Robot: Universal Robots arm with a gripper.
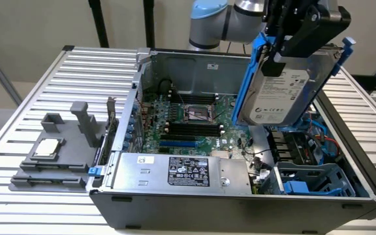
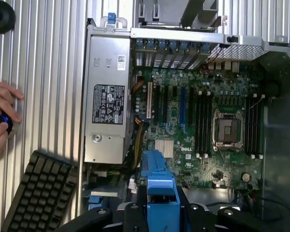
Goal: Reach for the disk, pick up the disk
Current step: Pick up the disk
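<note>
The disk [image 1: 285, 95], silver-grey with a white printed label and blue rails on its edges, hangs tilted in the air above the open computer case [image 1: 240, 205], over the side at the exterior view's right. My black gripper [image 1: 291, 49] is shut on the disk's upper end. In the wrist view one blue rail of the disk [image 2: 159, 181] sticks out from between the gripper [image 2: 160, 215], with the motherboard [image 2: 203, 130] far below it.
Inside the case lie the motherboard [image 1: 188, 122], a large silver box with a black label [image 1: 181, 171] and a drive bay with blue parts [image 1: 309, 181]. A grey fixture holding a small silver chip [image 1: 47, 148] sits on the slatted table. A keyboard [image 2: 38, 191] and a person's hand [image 2: 2, 113] are beside the case.
</note>
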